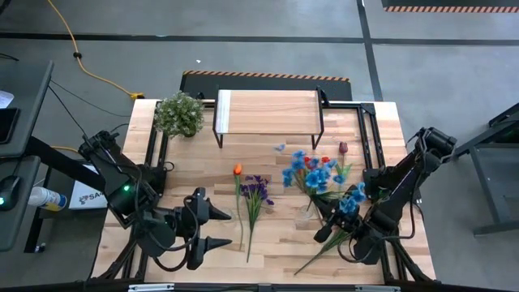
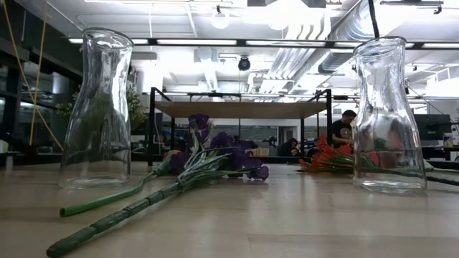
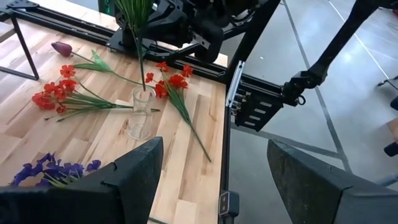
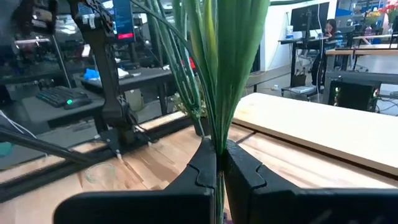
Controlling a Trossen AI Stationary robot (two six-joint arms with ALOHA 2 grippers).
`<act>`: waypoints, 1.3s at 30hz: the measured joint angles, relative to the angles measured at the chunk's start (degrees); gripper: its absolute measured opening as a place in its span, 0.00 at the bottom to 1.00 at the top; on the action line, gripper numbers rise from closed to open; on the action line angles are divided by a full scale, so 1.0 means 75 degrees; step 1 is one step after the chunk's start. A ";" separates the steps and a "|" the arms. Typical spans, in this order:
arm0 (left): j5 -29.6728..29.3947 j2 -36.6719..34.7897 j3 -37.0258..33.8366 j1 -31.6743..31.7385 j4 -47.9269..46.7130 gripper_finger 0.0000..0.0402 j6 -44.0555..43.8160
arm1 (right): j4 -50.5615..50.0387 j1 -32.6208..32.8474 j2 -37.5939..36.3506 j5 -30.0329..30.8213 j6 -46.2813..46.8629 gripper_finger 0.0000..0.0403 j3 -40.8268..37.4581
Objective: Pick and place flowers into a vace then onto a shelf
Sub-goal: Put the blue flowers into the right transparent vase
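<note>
Right pincer (image 4: 219,163) pinching blue flower stem (image 1: 350,203) upright near vase (image 3: 140,113) at counter's right; keep stem vertical, centre over mouth, lower slowly; left pincer (image 1: 212,227) spread, idle by purple flowers (image 1: 256,191).

Bare tabletop (image 1: 195,166) between shelf (image 1: 266,110) and scattered flowers (image 1: 312,172); potted plant (image 1: 179,114) beside shelf.
</note>
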 joint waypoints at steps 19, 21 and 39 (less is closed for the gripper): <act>-0.0251 0.0000 0.0000 0.0001 0.0003 0.79 -0.0001 | 0.0078 0.0000 0.0002 0.0003 0.0030 0.01 -0.0084; -0.0314 0.0000 0.0000 0.0001 0.0005 0.79 0.0000 | 0.0121 0.0003 0.0002 0.0000 0.0030 0.01 -0.0081; -0.0361 0.0000 0.0000 0.0001 0.0003 0.79 -0.0001 | 0.0256 -0.0032 0.0445 -0.0250 0.0205 0.01 -0.0078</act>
